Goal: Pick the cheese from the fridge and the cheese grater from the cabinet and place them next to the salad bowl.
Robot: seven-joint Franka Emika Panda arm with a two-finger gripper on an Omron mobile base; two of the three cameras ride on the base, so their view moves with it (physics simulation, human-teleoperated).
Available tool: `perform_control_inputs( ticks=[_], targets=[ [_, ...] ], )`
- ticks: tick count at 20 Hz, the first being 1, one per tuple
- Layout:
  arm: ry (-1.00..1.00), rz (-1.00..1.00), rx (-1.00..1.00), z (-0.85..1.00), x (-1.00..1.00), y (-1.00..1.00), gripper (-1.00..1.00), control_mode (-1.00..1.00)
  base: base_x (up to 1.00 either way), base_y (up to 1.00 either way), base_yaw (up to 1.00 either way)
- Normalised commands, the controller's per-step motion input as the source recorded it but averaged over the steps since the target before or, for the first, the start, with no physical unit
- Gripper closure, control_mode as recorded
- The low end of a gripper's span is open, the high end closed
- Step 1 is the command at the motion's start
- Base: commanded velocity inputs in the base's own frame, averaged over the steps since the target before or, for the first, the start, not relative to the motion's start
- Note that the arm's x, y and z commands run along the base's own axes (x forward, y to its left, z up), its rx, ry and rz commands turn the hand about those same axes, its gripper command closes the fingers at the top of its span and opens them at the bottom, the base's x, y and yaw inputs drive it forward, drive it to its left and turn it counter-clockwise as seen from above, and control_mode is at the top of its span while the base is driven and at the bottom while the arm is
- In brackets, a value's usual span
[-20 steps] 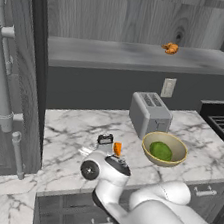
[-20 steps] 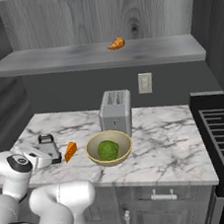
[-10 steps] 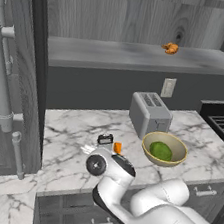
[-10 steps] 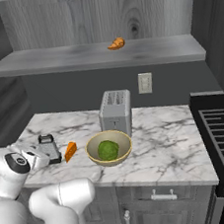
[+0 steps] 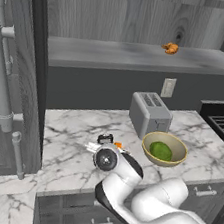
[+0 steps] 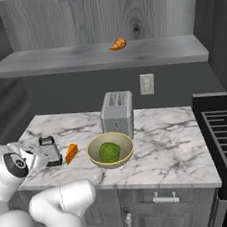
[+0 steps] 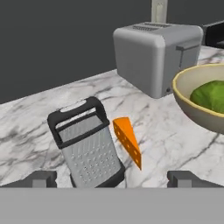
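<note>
The cheese grater (image 7: pixel 87 144), silver with a black handle and base, stands on the marble counter just left of the orange cheese (image 7: pixel 128 140) wedge. Both lie left of the tan salad bowl (image 7: pixel 188 103) with green contents. My gripper (image 7: pixel 114 179) is open, a little way back from the grater with nothing between its fingers. From the right base view, grater (image 6: pixel 49 150), cheese (image 6: pixel 71 153) and salad bowl (image 6: pixel 98 160) sit in a row near the counter's front. In the left base view my hand covers part of the grater (image 5: pixel 105 139).
A silver toaster (image 5: pixel 150 114) stands behind the bowl. A croissant-like item (image 5: pixel 169 48) lies on the cabinet shelf (image 5: pixel 117 54). The fridge (image 5: pixel 7 84) stands at the left with its long handle. A stove (image 6: pixel 223 127) borders the counter on the right.
My hand has drawn back from the grater toward the counter's front edge. The grater, cheese and bowl have stayed where they were.
</note>
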Motion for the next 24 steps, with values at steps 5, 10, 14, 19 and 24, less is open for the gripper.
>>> perform_control_inputs(
  ticks=[5, 10, 14, 19, 24],
  targets=[
    [0.13, 0.23, 0.00, 0.39, -0.12, -0.21, -1.00, -1.00, 0.00, 0.00, 0.00],
    [0.10, 0.31, 0.00, 0.39, -0.21, -0.25, -1.00, -1.00, 0.00, 0.00, 0.00],
    [0.11, 0.26, -0.01, 0.38, -0.28, -0.24, -1.00, -1.00, 0.00, 0.00, 0.00],
    [0.13, 0.21, -0.03, 0.39, -0.26, -0.25, -1.00, -1.00, 0.00, 0.00, 0.00],
    [0.05, 0.08, 0.00, 0.42, -0.35, -0.22, -1.00, -1.00, 0.00, 0.00, 0.00]
  ],
)
